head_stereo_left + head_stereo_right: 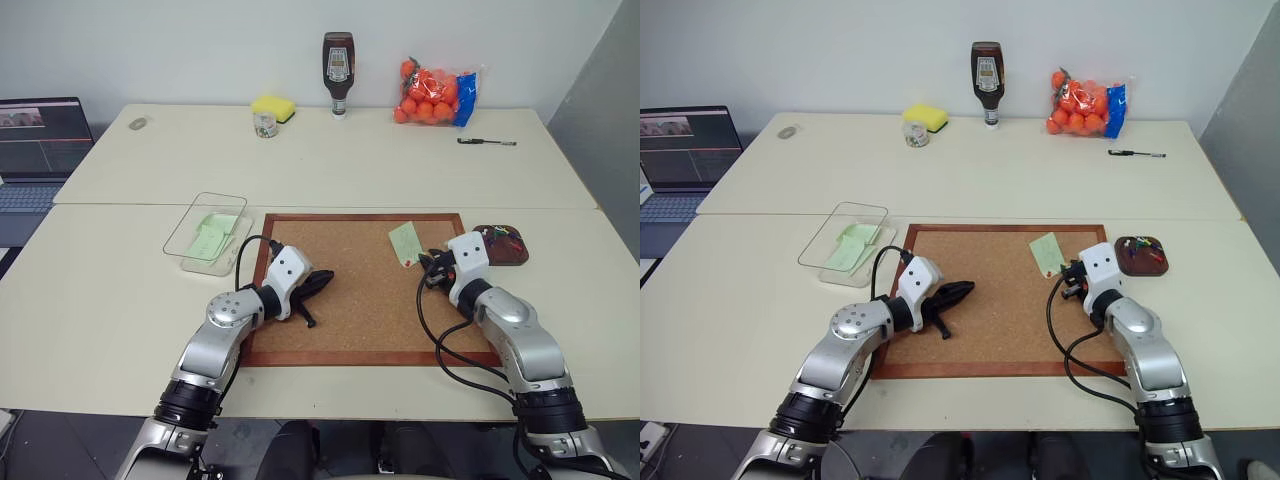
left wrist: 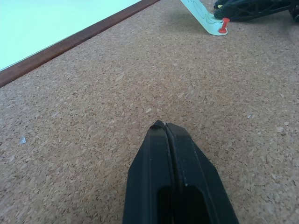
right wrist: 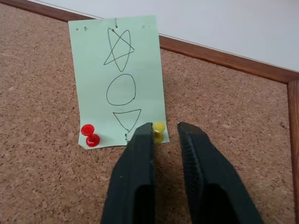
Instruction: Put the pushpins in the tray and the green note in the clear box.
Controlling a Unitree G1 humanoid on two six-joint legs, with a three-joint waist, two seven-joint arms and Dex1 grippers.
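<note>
Right gripper [image 3: 164, 128] closing around yellow pushpin [image 3: 159, 132] pinning green note [image 3: 119, 79] to corkboard [image 1: 360, 300], not yet clamped. Centring on head, pulling straight out advisable. Left gripper [image 2: 165, 127] pressed together, idling.

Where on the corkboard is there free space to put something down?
Bare cork lies between the left gripper and the green note. It is crowded at the right: right gripper, red pin, yellow pin by the corkboard edge.

1. Green note [image 3: 117, 79] on corkboard [image 3: 42, 177]: hand-drawn star, circle and triangle; no words.
2. Brown bottle [image 1: 338, 72]: label too small to read.
3. Laptop screen [image 1: 40, 130]: illegible.
</note>
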